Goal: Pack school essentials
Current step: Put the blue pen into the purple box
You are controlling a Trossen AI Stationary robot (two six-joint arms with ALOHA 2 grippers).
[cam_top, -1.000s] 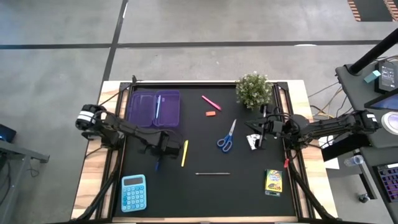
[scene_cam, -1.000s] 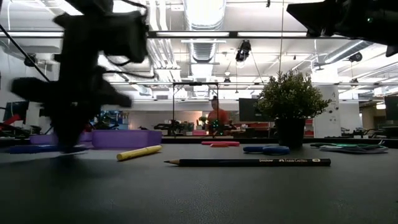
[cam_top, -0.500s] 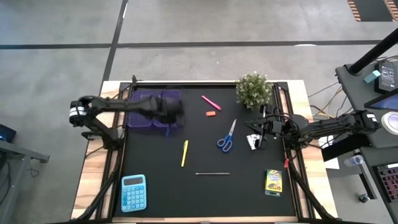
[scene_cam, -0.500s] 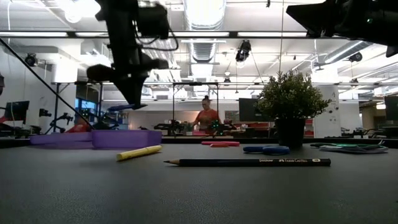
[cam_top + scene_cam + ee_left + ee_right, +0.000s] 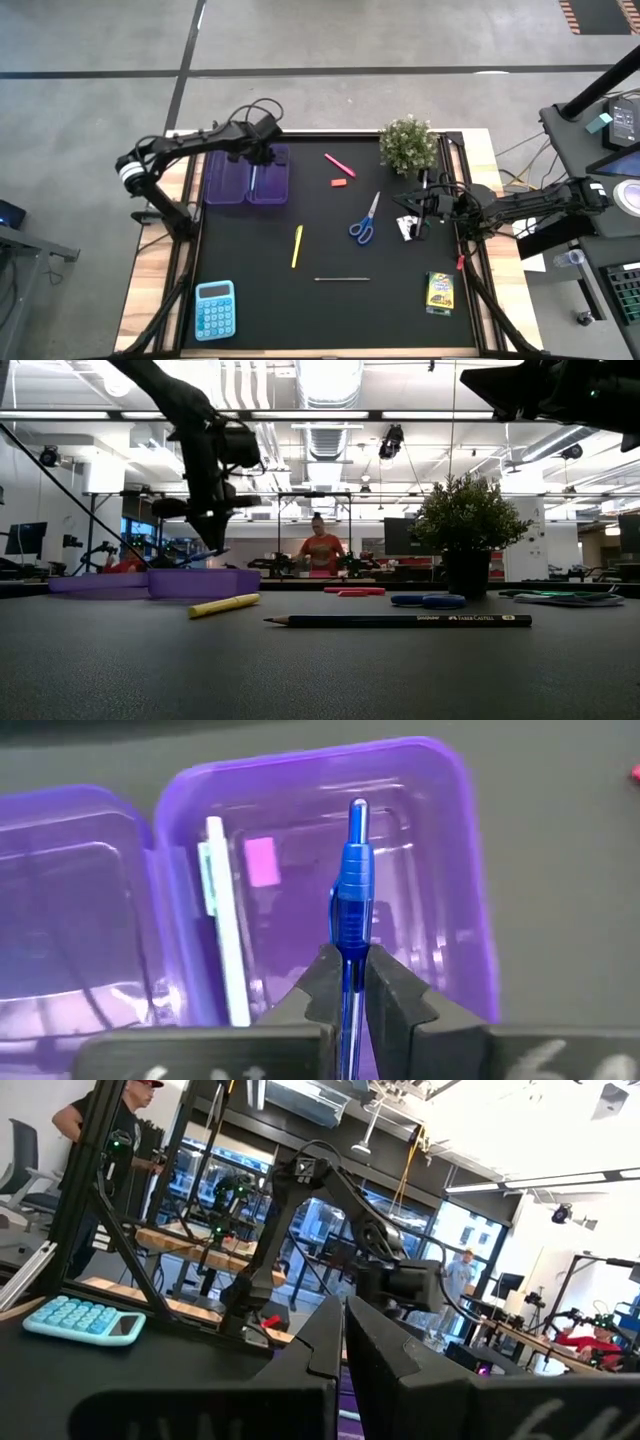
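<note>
The left gripper pinches a blue pen and holds it over the purple case near the table's far left corner, tip pointing in, ready to drop. The right gripper waits by the right edge, fingers pressed together, holding nothing.

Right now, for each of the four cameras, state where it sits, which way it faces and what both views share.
High: overhead, looking straight down; both arms show, left tool above the purple case.
Low: table height, looking level across; pencil nearest.
Left wrist: looks past its fingers, shut on the blue pen, into the case.
Right wrist: near the table's right edge, faces the calculator.
Shared: case.
</note>
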